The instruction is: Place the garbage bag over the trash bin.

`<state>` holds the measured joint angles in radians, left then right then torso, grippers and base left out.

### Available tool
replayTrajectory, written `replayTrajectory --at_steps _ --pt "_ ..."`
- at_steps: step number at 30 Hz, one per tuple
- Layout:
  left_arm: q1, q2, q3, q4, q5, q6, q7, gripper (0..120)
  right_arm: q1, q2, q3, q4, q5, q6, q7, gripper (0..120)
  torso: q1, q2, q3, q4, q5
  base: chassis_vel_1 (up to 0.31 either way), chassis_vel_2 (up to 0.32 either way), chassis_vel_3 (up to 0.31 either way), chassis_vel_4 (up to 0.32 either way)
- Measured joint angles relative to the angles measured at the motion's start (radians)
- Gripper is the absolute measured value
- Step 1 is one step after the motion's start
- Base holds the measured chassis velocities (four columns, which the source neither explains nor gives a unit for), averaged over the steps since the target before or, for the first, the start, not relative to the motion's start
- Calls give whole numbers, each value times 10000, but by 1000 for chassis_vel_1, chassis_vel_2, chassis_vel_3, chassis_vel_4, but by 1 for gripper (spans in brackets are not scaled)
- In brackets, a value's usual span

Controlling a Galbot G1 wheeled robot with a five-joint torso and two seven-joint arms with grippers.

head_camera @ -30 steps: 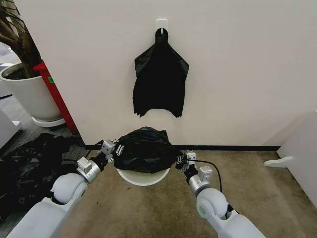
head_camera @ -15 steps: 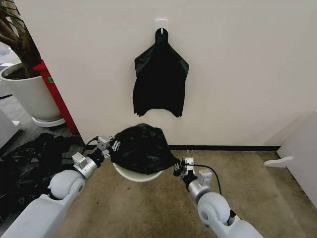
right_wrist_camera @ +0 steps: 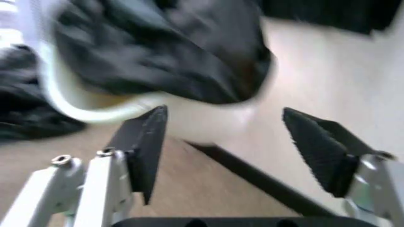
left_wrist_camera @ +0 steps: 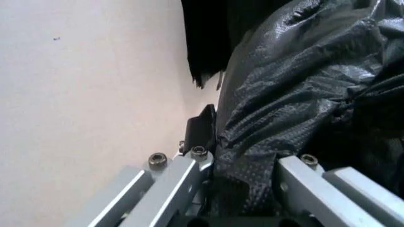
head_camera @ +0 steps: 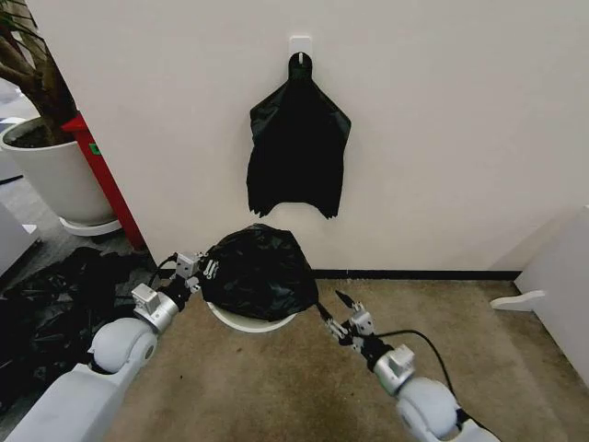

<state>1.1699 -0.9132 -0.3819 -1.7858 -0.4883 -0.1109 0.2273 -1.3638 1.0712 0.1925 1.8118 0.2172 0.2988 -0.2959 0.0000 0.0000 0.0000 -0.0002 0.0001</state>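
Garbage bag (head_camera: 259,270), black and glossy, sits ballooned over the mouth of the white trash bin (head_camera: 250,322), which stands on the carpet against the wall. We see a crescent of bin rim bare on the near side, below the bag's lower edge, so we judge the bag draped on top, not yet pulled down around the rim.

Left gripper (head_camera: 204,271) is at the bag's left flank. In the left wrist view the wrinkled plastic (left_wrist_camera: 296,94) runs down between the two fingers, so we read this gripper as clamped on a fold of the bag.

Right gripper (head_camera: 339,319) is out over the carpet, right of the bin and a little nearer to us, apart from the bag. Its fingers are spread wide with nothing between them; the right wrist view looks through the gap at the bin (right_wrist_camera: 208,120) and the bag (right_wrist_camera: 158,52) above it.

Key relation: the bag lies up and to the left of the free right gripper, while the left one has hold already. The bag's right edge is loose, and the right arm is the nearer to it.

Also noted: a bundle of black bags (head_camera: 296,152) on a wall hook above, a heap of black plastic (head_camera: 55,304) on the floor at left, a large white plant pot (head_camera: 55,175) beyond it.
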Motion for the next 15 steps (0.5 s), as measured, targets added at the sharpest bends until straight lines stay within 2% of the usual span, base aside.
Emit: replayTrajectory --at_steps 3,7,12,15 --pt "49 -96 77 -105 62 36 -91 4 -120 110 -94 540 -68 324 -165 84 0 0 -1 2 -2 0 0 0 0" --pt "68 -270 284 -144 273 64 -181 4 -102 411 -616 1220 -529 99 476 97 0 0 -1 1 -3 0 0 0 0" --pt "59 -358 436 -70 480 70 -204 4 60 637 -1250 1481 -1237 -440 1429 100 0 0 -1 2 -3 0 0 0 0" --pt "19 -450 511 -6 614 75 -231 4 355 815 -1784 1427 -1724 -961 2106 91 0 0 -1 2 -3 0 0 0 0"
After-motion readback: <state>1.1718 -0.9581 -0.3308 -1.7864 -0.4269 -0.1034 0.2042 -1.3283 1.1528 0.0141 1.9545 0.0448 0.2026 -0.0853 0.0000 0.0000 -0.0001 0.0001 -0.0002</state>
